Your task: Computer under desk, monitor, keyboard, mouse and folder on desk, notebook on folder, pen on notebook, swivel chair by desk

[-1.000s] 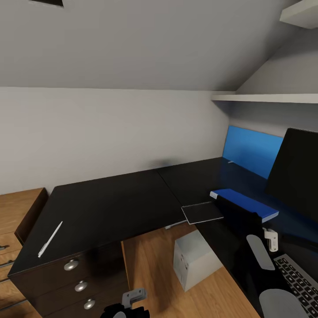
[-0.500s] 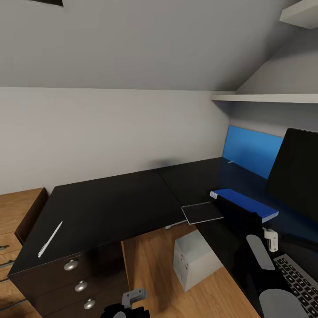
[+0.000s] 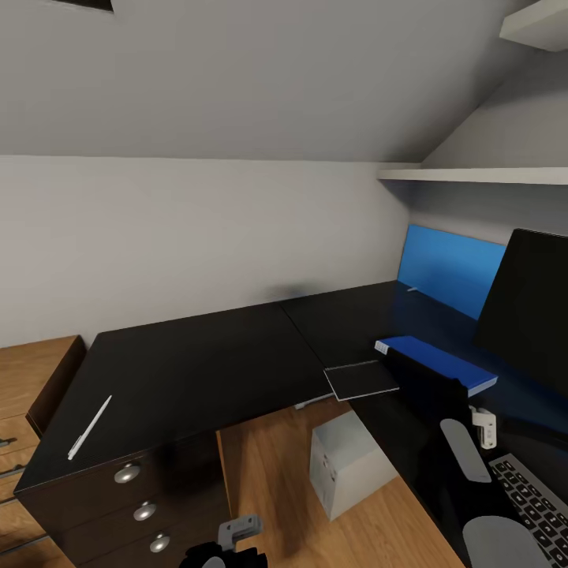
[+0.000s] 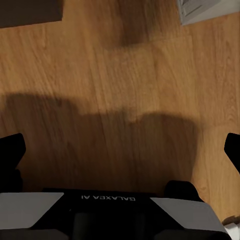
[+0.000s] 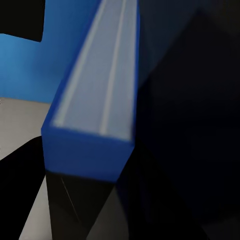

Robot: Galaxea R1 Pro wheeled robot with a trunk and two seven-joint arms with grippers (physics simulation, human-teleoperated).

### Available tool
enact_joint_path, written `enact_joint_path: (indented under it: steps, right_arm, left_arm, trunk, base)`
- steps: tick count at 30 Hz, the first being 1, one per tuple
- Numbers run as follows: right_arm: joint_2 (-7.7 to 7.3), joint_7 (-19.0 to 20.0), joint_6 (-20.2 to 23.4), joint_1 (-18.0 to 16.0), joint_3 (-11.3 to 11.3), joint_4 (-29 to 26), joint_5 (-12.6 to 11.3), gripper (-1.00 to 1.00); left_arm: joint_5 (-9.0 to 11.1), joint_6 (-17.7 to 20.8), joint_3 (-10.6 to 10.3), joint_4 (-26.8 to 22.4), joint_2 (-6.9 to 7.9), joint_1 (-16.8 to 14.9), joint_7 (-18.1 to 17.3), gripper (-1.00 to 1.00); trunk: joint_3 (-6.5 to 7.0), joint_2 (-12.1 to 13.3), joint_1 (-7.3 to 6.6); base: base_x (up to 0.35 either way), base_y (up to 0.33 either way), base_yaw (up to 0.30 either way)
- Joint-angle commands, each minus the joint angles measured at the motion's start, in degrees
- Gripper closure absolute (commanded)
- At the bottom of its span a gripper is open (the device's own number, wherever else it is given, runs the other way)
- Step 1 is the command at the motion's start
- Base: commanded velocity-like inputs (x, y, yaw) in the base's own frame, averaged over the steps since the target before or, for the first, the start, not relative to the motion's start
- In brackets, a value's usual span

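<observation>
The left gripper [image 4: 122, 150] body reads "GALAXEA AI", seen upside down.

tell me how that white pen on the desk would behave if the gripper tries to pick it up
The pen is a slim stick lying flat on the glossy black desk, so it would probably skid or roll when nudged. Being so thin and low, it gives fingers little to pinch. It lies near the front edge above the drawers, so a push could send it off.

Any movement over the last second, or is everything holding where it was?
Nothing visibly changed. The folder sits on the desk by the monitor, the notebook at the desk's inner corner, the pen at the left end, the computer on the floor below, all as before.
</observation>
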Motion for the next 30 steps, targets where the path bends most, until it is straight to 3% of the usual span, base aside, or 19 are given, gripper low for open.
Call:
enact_joint_path:
  steps: [1, 30]
  right_arm:
    - [-0.06, -0.09, -0.26, -0.03, 0.08, -0.09, -0.41, 1.00]
    - [-1.43, 0.35, 2.90, -0.03, 0.16, -0.14, -0.33, 1.00]
  left_arm:
    - [0.37, 0.01, -0.15, -0.10, 0.06, -0.07, 0.44, -1.00]
    - [0.29, -0.07, -0.24, -0.10, 0.07, -0.07, 0.51, -1.00]
  trunk:
    - [-0.06, -0.03, 0.00]
    - [-0.06, -0.03, 0.00]
  base:
    - [0.000, 0.000, 0.000]
    - [0.000, 0.000, 0.000]
